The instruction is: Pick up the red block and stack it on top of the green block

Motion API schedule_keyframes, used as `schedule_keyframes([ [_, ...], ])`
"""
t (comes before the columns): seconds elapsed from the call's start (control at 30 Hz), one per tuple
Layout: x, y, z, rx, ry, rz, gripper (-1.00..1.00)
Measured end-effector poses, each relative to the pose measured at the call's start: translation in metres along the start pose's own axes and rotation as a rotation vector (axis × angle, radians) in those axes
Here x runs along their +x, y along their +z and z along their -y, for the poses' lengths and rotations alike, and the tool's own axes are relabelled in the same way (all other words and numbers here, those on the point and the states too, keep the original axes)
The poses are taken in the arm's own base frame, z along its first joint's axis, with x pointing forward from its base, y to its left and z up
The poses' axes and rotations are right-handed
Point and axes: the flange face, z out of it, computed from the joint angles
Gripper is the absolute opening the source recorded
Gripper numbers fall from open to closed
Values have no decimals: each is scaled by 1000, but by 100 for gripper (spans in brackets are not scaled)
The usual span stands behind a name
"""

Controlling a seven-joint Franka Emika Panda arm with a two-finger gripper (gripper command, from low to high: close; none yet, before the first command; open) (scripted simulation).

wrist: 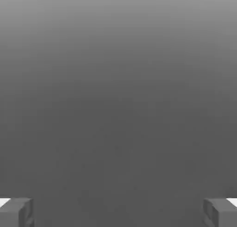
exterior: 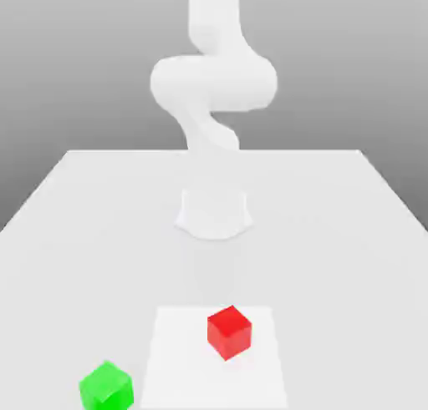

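Since the red block (exterior: 229, 331) rests on the surface (exterior: 351, 233) with nothing gripping it, the task looks barely begun: the pick, the carry and the stacking are all left, by my judgement. That cube sits on a paler square patch (exterior: 180, 358) of the surface, at about six o'clock from the arm's base (exterior: 214, 212) in the exterior view. From it, the green block (exterior: 106, 387) lies near, at roughly eight o'clock, bare on top. In the hand view the tool (wrist: 118, 211) has its fingertips (wrist: 16, 211) spread wide apart, clasping nothing. No containers are present.
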Motion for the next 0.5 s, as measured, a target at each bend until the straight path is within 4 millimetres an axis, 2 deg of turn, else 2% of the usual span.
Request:
schedule_keyframes([
  [0.13, -27, 93, -10, -157, 121, 20, 0],
  [0.27, -55, 176, -40, -295, 246, 48, 0],
  [0.4, -88, 245, -82, -419, 380, 86, 0],
  [0.5, -117, 285, -117, -504, 486, 120, 0],
])
